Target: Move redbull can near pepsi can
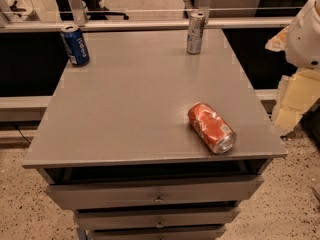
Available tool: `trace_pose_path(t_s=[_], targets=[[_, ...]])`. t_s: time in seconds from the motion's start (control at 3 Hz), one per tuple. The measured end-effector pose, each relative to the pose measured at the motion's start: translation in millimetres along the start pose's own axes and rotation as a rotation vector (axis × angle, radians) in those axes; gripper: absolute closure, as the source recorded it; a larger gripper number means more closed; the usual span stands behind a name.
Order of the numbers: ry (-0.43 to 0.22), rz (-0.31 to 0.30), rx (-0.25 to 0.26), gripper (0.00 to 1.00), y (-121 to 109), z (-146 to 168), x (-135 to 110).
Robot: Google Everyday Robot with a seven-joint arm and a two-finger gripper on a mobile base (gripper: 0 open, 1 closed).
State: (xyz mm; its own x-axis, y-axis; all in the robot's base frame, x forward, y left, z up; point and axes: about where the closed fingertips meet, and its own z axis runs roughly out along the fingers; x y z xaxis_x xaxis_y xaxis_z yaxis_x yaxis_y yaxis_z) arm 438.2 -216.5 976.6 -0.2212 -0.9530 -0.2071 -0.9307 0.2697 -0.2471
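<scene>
the slim silver-grey redbull can (195, 32) stands at the far edge of the grey table (140, 99), well apart from the dark blue pepsi can (75, 45); a rough reach may topple it off. the gripper is in view at the right edge, open and empty.

White "pepsi" lettering on pepsi can (75, 46)

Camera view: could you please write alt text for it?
A grey drawer cabinet holds three cans: redbull can upright at back right, pepsi can upright at back left, dented orange can lying at front right. The gripper is in view at the right edge.
</scene>
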Motion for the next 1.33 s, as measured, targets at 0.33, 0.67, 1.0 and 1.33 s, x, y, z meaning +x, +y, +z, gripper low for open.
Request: trace_pose_path(t_s=[0.33, 0.67, 1.0, 1.33], targets=[[0.0, 0.0, 0.0, 0.0, 0.0, 0.0, 0.0], [-0.065, 0.051, 0.018, 0.0, -17.3, 12.4, 1.7], [-0.213, 0.135, 0.07, 0.0, -72.8, 38.2, 5.2], [-0.361, 0.179, 0.147, 0.0, -144.1, 62.4, -4.2]])
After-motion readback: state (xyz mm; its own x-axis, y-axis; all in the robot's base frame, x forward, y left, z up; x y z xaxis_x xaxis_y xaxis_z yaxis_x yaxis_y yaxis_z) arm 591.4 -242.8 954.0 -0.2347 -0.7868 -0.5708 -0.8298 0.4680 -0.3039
